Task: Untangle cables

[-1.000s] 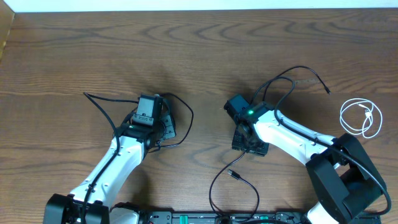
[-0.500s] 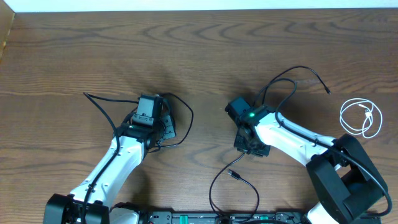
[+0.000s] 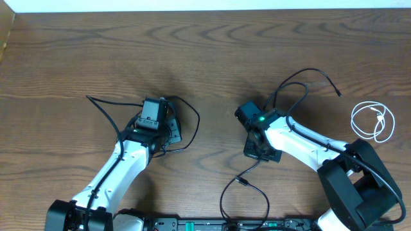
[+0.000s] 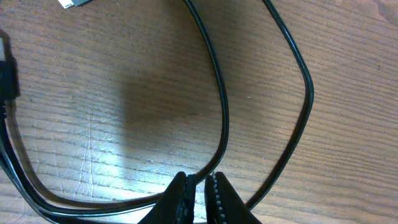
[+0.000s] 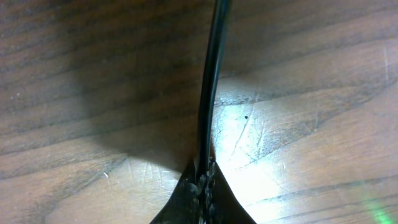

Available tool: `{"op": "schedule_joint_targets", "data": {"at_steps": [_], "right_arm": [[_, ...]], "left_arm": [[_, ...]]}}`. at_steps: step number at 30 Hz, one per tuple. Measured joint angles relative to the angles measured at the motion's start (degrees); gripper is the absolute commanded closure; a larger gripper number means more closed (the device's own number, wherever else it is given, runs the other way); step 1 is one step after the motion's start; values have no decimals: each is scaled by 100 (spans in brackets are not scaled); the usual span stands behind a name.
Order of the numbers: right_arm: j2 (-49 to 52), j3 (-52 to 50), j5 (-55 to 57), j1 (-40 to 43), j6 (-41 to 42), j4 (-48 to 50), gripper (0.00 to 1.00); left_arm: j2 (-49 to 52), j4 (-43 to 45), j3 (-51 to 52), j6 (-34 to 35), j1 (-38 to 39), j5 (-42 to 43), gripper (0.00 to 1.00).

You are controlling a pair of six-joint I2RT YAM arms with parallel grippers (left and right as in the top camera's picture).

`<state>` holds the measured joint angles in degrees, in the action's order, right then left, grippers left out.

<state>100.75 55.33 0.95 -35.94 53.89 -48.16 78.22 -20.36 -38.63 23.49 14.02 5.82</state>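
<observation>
The left black cable [image 3: 198, 120] lies at about 9 o'clock from the table's [image 3: 192, 51] middle, looped around the left gripper [image 4: 200, 186]. One thin end trails off toward 10 o'clock and a rounded bow bulges toward 3 o'clock. In the left wrist view we see two strands of it curving down across the wood. The inner strand passes beneath the fingertips, which are nearly shut above it with only a sliver of gap between them.

The right black cable [image 3: 314, 69] sits at about 3 o'clock from the middle. From the right gripper [image 5: 202, 186] it climbs toward 1 o'clock, arches over, and ends in a small tip pointing toward 4 o'clock. A further stretch drops from the gripper toward 6 o'clock, with a small plug [image 3: 242, 181] beside it near the table's edge. In the right wrist view we see the fingers squeezed tight on this cable, which runs straight up and away from them over the lit wood.

The white cable [image 3: 372, 122] lies coiled on its own at the far 3 o'clock side, well apart from both black ones and from both grippers.
</observation>
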Motion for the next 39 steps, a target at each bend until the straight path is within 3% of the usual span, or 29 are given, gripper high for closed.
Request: {"op": "schedule_joint_targets", "data": {"at_steps": [4, 6, 11, 22, 28, 34, 39], "right_arm": [[-2, 2, -35, 46, -365, -20, 99], [-9, 4, -125, 127, -612, -44, 99], [-197, 160, -444, 256, -1631, -240, 99], [-2116, 2048, -636, 267, -3126, -732, 99], [-2927, 2894, 232, 393, -3368, 31, 99], [-3600, 2997, 1593, 527, -3456, 1224, 99], [-3851, 3010, 2529, 699, -3792, 1624, 99]], "left_arm": [[0, 0, 0, 0, 0, 0, 85], [0, 0, 0, 0, 0, 0, 78], [0, 2, 0, -20, 0, -2, 71], [0, 0, 0, -22, 0, -2, 69], [0, 0, 0, -22, 0, -2, 69], [0, 0, 0, -22, 0, -2, 69], [0, -2, 0, -22, 0, -2, 69]]}}
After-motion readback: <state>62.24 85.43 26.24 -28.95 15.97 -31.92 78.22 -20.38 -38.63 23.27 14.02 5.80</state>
